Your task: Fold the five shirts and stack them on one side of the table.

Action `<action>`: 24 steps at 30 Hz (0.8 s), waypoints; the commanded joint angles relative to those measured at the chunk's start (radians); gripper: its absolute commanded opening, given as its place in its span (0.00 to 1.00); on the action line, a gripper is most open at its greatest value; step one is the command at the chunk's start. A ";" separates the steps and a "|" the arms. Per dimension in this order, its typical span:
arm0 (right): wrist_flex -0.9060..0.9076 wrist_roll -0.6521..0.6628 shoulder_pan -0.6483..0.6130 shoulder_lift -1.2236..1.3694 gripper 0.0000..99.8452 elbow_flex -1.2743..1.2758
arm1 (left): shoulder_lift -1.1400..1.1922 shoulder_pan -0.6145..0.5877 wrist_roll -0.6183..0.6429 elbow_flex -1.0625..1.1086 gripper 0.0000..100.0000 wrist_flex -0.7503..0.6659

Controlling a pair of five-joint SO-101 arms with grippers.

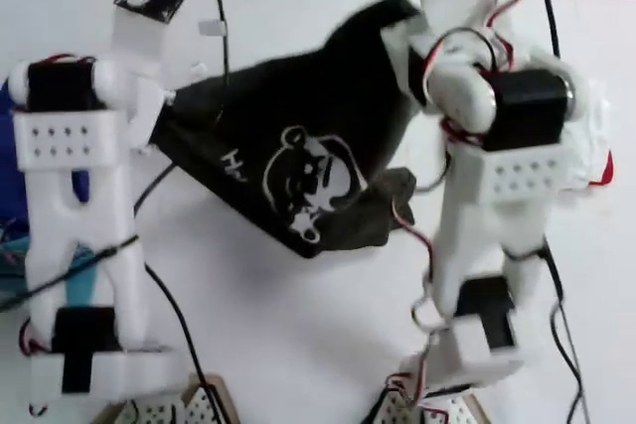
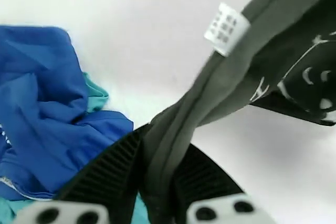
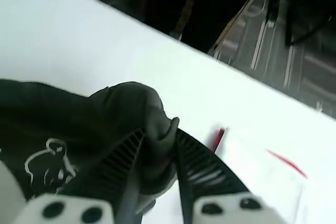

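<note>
The left end effector is clamped on a bunched edge of the dark shirt, the cloth squeezed tight between its ribbed black fingers. A small white label sticks out of that gathered edge a little way up from the grip. The right end effector has pinched a rounded fold of the same shirt, with hardly a gap between its jaws beyond the thickness of the fabric.

From above, the shirt is stretched between the two arms across the far half of the white tabletop. Its white cartoon print faces up, and one corner is curled over near the right arm. A crumpled blue shirt lies on the left side just beside the left arm, with teal cloth showing under it. By the right arm lies white fabric with red marks.
</note>
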 commanded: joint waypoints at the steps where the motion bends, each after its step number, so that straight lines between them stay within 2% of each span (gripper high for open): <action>1: 0.015 -0.008 0.007 -0.216 0.02 0.235 | -0.130 0.008 0.000 0.005 0.02 0.021; 5: 0.013 -0.008 0.010 -0.346 0.02 0.453 | -0.213 -0.003 -0.046 0.094 0.02 0.020; 10: -0.035 -0.008 0.008 -0.458 0.02 0.810 | -0.235 -0.005 -0.068 0.390 0.02 0.006; 17: -0.268 -0.002 0.002 -0.622 0.02 1.442 | -0.236 -0.009 -0.109 0.834 0.02 -0.193; 24: -0.407 0.003 0.007 -0.816 0.02 1.872 | -0.235 -0.009 -0.109 1.081 0.02 -0.370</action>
